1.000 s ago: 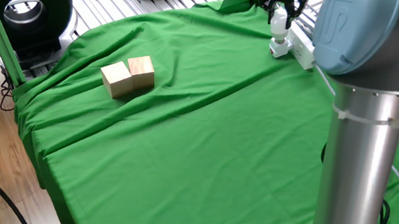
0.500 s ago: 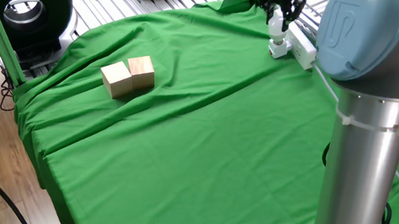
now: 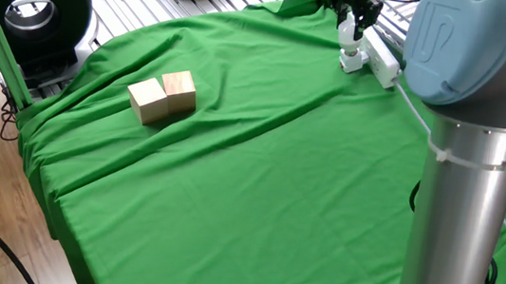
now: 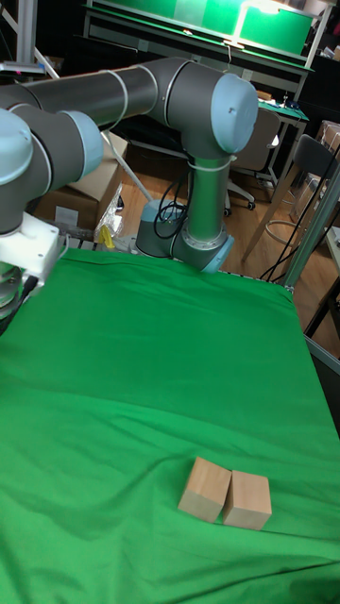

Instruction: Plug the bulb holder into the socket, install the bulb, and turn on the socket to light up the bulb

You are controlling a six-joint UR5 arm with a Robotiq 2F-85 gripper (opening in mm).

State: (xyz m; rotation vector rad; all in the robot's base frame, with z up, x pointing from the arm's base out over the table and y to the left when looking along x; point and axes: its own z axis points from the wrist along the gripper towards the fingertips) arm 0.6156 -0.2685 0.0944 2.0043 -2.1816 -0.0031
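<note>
While the claw (image 3: pixel 353 21) grips the bulb (image 3: pixel 349 38) above the bulb holder (image 3: pixel 350 61) on the socket (image 3: pixel 382 63), the frosted dome looks light, fragile and slippery.

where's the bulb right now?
Fixed view, far right corner of the table: the bulb stands upright on the bulb holder at the socket, under the end effector.
</note>
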